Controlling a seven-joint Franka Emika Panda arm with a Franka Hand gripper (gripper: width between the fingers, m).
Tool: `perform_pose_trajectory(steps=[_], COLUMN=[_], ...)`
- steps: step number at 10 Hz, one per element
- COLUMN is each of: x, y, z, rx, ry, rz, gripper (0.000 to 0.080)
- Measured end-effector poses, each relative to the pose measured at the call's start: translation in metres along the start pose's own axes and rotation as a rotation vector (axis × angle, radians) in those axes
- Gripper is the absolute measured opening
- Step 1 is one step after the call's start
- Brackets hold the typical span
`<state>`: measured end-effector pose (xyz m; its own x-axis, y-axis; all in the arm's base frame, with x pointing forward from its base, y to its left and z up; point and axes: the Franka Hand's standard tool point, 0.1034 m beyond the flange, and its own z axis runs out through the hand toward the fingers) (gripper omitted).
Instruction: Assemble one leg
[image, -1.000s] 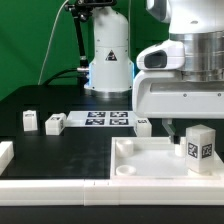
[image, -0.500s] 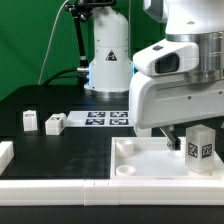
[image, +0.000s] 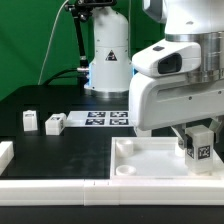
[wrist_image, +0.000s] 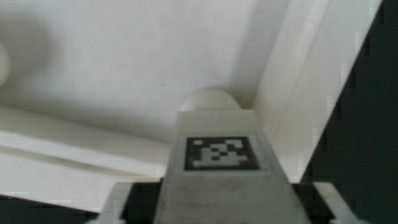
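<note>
Big arm sits over the panel. The gripper is clamped on the leg, with a finger pressed against each side, only as wide apart as the leg itself. The leg stands upright between them, tag facing out, low inside the panel. It's touching the floor. The raised rim runs just beside the leg's tip, with open flat floor on the other side. Two spare legs sit well away from the fingers.
</note>
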<state>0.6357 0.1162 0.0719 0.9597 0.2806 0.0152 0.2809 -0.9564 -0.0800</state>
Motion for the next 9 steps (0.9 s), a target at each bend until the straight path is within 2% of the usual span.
perform_pose_trajectory(steps=[3, 6, 8, 9], x=[-0.0001, -0.0012, -0.0013, -0.0014], y=[-0.0002, -0.0016, -0.0009, 0.0], z=[0.0001, 0.0013, 0.0017, 0.0017], rx=[0.0, -0.003, 0.017, 0.036], ry=[0.001, 0.032, 0.033, 0.031], rz=[0.036, 0.381, 0.676, 0.815], gripper=[0.029, 0.029, 0.029, 0.029])
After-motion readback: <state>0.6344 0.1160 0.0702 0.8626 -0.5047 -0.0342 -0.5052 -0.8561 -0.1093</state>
